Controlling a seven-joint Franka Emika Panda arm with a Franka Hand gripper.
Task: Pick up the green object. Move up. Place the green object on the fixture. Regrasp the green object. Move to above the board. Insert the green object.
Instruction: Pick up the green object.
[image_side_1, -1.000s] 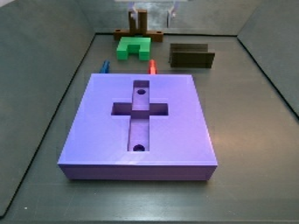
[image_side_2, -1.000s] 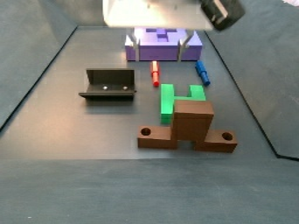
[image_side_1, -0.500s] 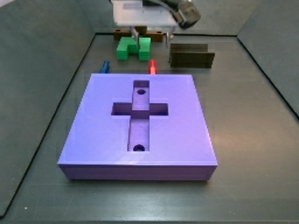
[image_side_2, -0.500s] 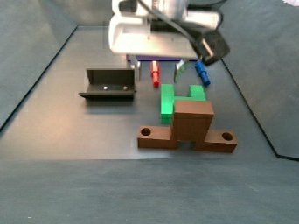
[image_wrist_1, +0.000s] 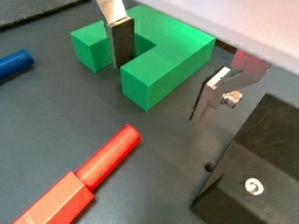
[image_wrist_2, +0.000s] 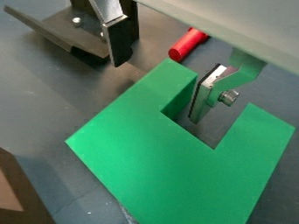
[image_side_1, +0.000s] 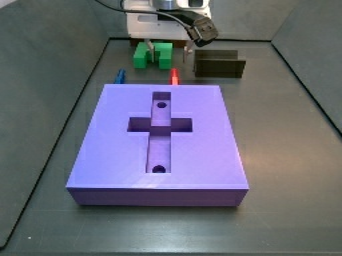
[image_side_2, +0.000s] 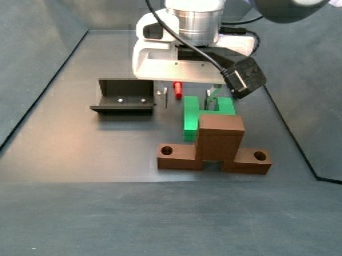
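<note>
The green object (image_wrist_1: 158, 54) is a bright green U-shaped block lying flat on the floor; it shows in both wrist views (image_wrist_2: 176, 166) and both side views (image_side_1: 151, 52) (image_side_2: 194, 116). My gripper (image_wrist_1: 166, 68) is open and low over it. One finger (image_wrist_1: 121, 39) stands in the slot between the prongs and the other finger (image_wrist_1: 211, 92) stands outside, so one prong lies between the jaws, untouched. The gripper also shows in a side view (image_side_2: 195, 92). The dark fixture (image_side_1: 219, 65) (image_side_2: 123, 97) stands beside the block. The purple board (image_side_1: 160, 140) lies in front.
A red peg (image_wrist_1: 87, 179) (image_side_1: 175, 76) and a blue peg (image_wrist_1: 12, 63) (image_side_1: 118, 75) lie between the green block and the board. A brown wooden piece (image_side_2: 217, 145) stands near the block's end. Dark walls enclose the floor.
The gripper has come down from above into the scene and now stands low, with its open fingers around one prong of the green block. The block has not moved.
</note>
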